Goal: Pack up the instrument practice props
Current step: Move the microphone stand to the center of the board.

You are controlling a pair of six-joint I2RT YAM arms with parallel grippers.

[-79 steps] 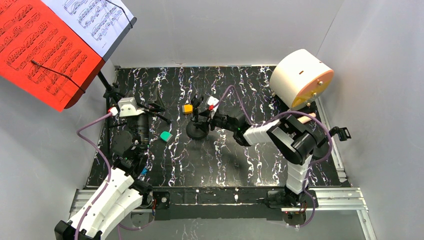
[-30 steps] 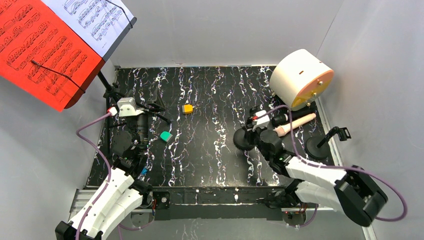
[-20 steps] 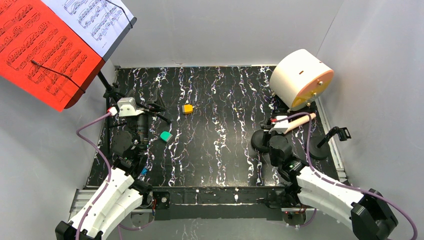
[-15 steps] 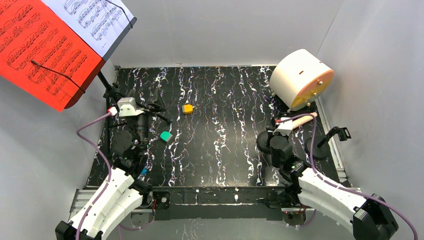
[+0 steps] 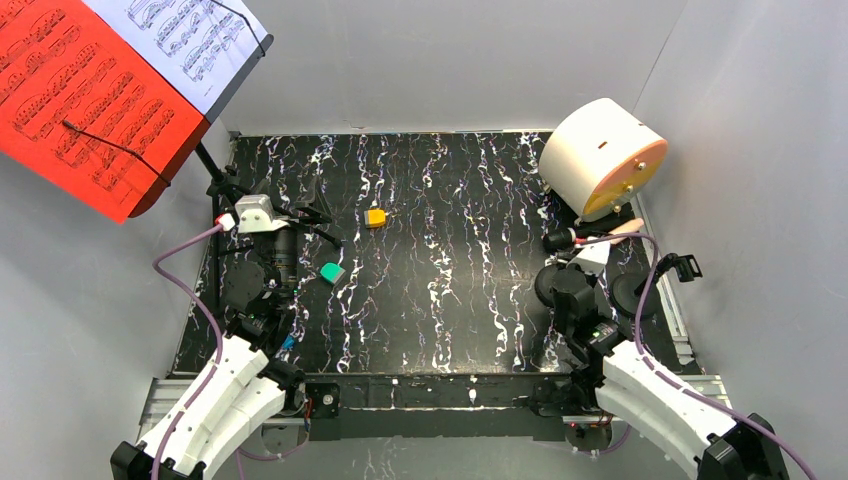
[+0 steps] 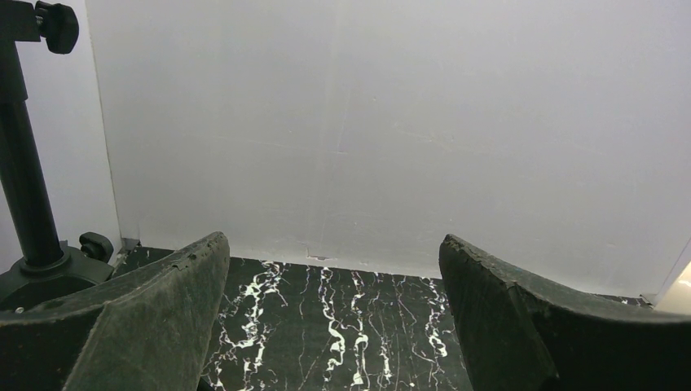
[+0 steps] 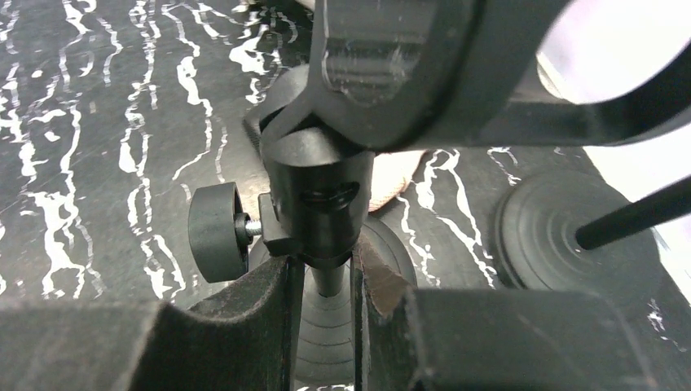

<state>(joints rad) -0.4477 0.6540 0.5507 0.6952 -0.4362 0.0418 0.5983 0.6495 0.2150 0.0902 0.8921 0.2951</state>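
gripping the black microphone pole (image 7: 328,281) tight in the right gripper (image 7: 326,273), showing plainly only at the right wrist. from overhead, just making out its round base (image 5: 552,285) at the tabletop's (image 5: 430,200) right side, beside a second base (image 5: 632,295). holding the left gripper (image 6: 334,243) spread wide and empty near the music rack's pole (image 6: 20,163).

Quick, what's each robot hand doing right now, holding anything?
Left gripper: open, holding nothing.
Right gripper: shut on the black microphone stand, jaws around its pole.
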